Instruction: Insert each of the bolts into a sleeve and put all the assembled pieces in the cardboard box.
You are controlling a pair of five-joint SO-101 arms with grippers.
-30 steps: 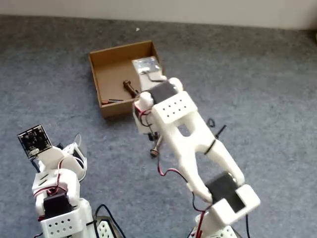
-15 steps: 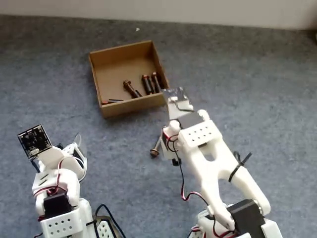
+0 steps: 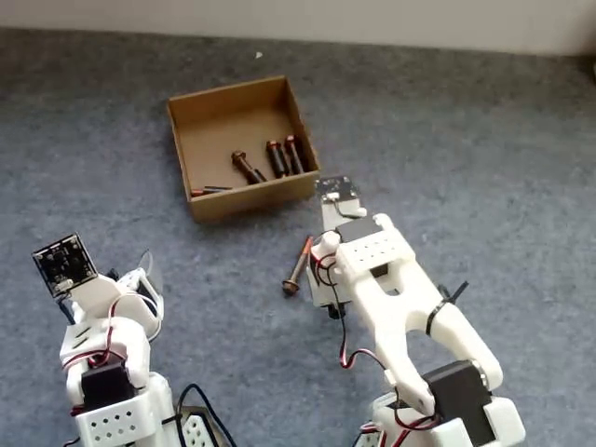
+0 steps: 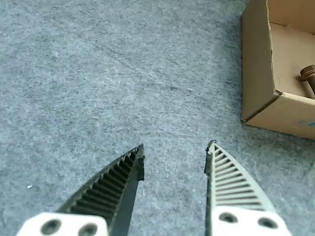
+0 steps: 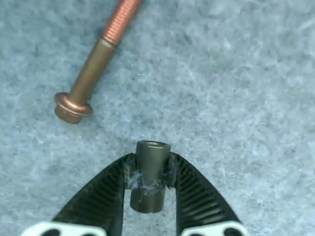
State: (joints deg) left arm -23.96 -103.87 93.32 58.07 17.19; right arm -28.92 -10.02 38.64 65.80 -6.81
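Right wrist view: the right pincer (image 5: 151, 158) pinches a short, dark metal sleeve (image 5: 149, 189) between its ribbed black fingers, over the fuzzy grey table (image 5: 236, 88). Near it lies a coppery flanged bolt (image 5: 91, 69), threaded at its far end. The left pincer (image 4: 176, 146) is spread near the cardboard box (image 4: 256, 64), which holds four brownish cylindrical pieces (image 3: 270, 160).

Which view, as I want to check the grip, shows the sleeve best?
The right wrist view: the sleeve sits between the right gripper's fingers, open end visible. In the high view the right arm covers that spot; the left wrist view faces the cardboard box.
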